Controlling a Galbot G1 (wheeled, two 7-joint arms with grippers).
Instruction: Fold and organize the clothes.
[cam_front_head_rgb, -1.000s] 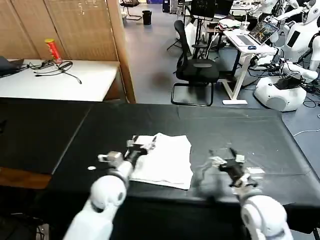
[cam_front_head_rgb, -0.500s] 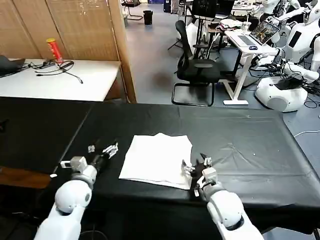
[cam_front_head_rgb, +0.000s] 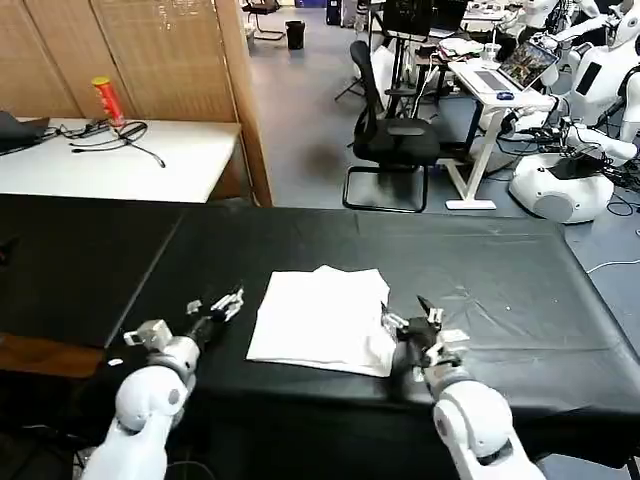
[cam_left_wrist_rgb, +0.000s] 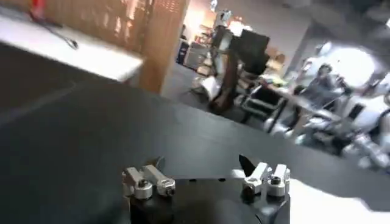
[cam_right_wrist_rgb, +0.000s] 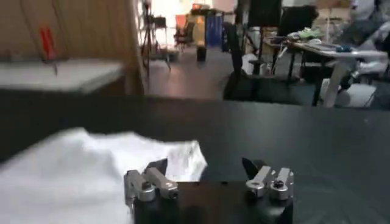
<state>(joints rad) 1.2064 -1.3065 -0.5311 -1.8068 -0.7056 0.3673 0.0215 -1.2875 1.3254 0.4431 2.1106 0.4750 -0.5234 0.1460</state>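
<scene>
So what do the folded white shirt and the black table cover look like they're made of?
The shirt looks like soft matte cotton knit: limp, rounded folds. The table cover looks like thin matte black cloth or sheet: faint creases, slight sheen; the exact material is unclear.

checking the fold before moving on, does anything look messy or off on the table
Nothing stands out. The white T-shirt lies folded into a roughly square bundle, flat on the black table, with only its near right edge slightly uneven. The left gripper and right gripper flank it, both open.
</scene>
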